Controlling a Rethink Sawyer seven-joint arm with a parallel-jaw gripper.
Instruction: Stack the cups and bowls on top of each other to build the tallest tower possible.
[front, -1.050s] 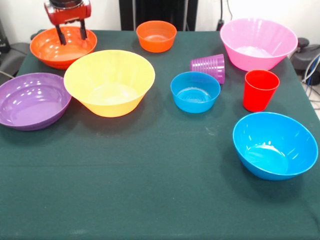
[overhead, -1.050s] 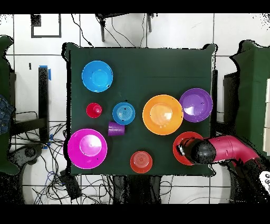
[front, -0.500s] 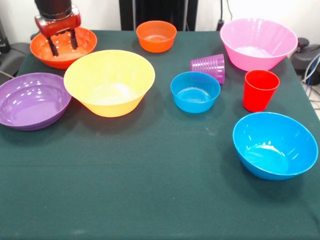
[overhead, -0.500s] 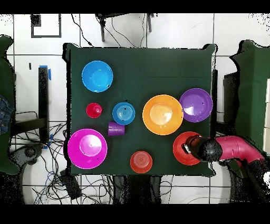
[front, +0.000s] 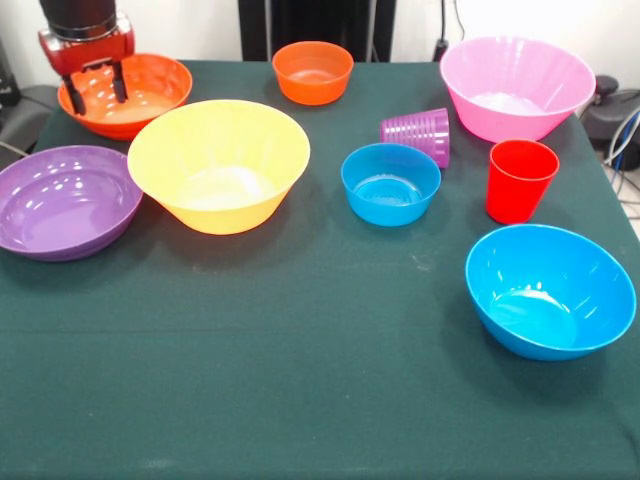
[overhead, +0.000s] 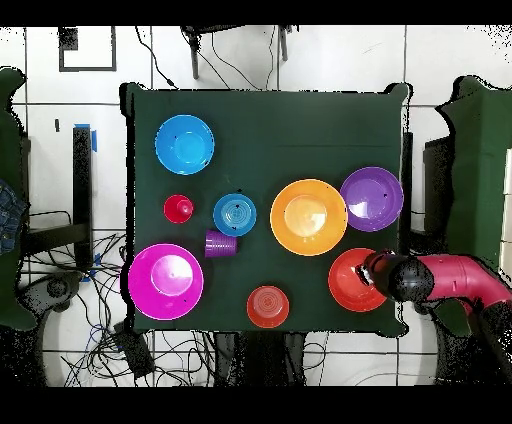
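Observation:
My gripper (front: 97, 92) hangs open over the left part of the shallow red-orange bowl (front: 140, 95) at the far left corner, holding nothing; in the overhead view the gripper (overhead: 376, 270) is at that bowl's (overhead: 350, 282) right rim. The large orange bowl (front: 218, 165) stands beside the purple bowl (front: 62, 200). A small orange bowl (front: 312, 72), small blue bowl (front: 390, 183), large pink bowl (front: 517, 88) and large blue bowl (front: 550, 290) stand apart. The purple cup (front: 418, 133) lies on its side. The red cup (front: 520, 180) is upright. Nothing is stacked.
A dark green cloth (front: 300, 380) covers the table. The gripper is close to the table's corner edge (overhead: 400, 310). Cables and chair legs lie on the floor around the table.
The gripper has shifted across the red-orange bowl toward the table's edge, leftward in the front view. Its fingers stay spread. No bowl or cup has moved.

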